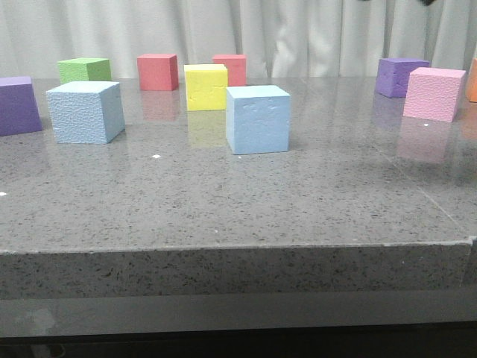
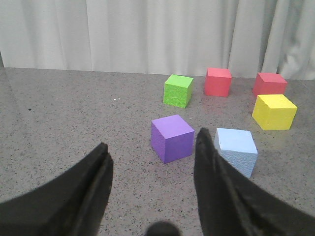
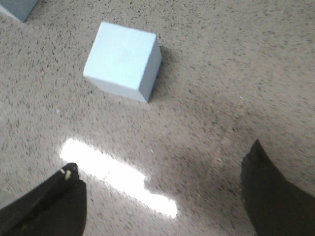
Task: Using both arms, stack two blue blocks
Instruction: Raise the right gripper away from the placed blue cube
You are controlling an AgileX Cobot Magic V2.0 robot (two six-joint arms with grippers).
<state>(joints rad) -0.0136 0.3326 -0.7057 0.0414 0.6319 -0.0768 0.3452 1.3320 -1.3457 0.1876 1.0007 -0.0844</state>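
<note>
Neither blue block is held yet, so the task looks to be at its opening step: the approach.

One blue block (image 1: 257, 118) stands near the middle of the worktop (image 1: 223, 201), just in front of a yellow cube (image 1: 206, 86). The other blue block (image 1: 85, 112) sits toward the left edge, just beside a purple cube (image 1: 18, 105). The two are well apart, both flat on the surface, nothing on top of either.

The right gripper (image 3: 162, 196) hangs above the worktop with its jaws spread wide and nothing between them. The middle block lies ahead of its fingers (image 3: 275, 196), clear of them.

The left gripper (image 2: 152, 167) also has its jaws spread and empty. It looks out over the purple cube and the left block (image 2: 237, 150), which shows just past one finger (image 2: 211, 167).

The next move, as I judge it, calls for each arm to come down over its own block and centre it between the fingers. The left arm must take care not to catch the purple neighbour. Then one block has to be lifted and set squarely on the other.
</note>
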